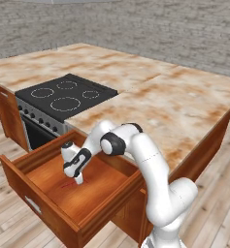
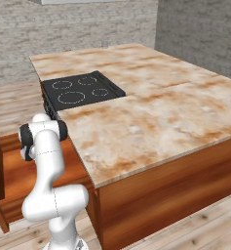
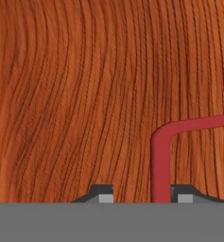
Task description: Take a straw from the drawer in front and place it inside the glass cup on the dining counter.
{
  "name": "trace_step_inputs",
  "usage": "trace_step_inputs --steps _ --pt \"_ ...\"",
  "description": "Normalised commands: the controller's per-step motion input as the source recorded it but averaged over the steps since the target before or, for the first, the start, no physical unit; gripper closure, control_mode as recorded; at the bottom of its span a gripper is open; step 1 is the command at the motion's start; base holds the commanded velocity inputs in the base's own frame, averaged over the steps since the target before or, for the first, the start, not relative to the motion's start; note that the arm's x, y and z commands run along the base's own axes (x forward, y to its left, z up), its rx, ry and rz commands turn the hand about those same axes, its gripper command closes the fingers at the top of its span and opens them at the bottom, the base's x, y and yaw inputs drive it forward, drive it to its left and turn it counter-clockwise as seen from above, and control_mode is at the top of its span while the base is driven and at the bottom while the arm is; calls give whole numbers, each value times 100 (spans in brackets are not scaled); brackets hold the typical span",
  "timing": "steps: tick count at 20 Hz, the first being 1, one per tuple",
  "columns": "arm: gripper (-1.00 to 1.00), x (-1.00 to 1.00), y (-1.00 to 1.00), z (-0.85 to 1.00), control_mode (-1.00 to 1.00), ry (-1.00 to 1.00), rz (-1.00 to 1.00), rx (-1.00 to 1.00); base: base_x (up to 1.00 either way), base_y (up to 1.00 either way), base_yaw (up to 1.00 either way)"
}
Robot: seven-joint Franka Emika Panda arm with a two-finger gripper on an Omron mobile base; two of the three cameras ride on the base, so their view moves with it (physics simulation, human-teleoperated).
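Drawer [image 1: 63, 193]: reddish-brown wood, pulled out below the front of the table [image 1: 174, 106], small silver handle on its front face. Arm: white, bent down into the drawer, fingers [image 1: 79, 181] pointing at the drawer floor. Straw [image 3: 161, 160]: thin, red, with a bent end; lies flat on the wood grain of the drawer floor. In the hand view it runs up between the two finger tips, just beside the right tip, then turns off to the right beyond them. Fingers: standing apart on either side of the straw; whether they grip it cannot be told. Cooktop [image 1: 65, 97]: black glass, set in the table, beyond the fingers.
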Motion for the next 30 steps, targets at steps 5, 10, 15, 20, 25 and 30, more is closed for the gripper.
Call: trace_step_inputs --steps 5,10,15,20,25,30 --pt "100 -30 0 -100 -100 -1 -7 0 0 0 0" --pt "100 -36 0 -100 -100 0 -7 -3 0 0 0" --pt "100 -23 -5 -75 -100 0 -6 0 0 0 0" --pt "100 -8 -28 25 -100 0 -2 2 0 0 0" --pt "100 -11 -18 63 -100 0 -3 0 0 0 0" --pt "100 -9 -1 72 -100 0 0 0 0 0 0"
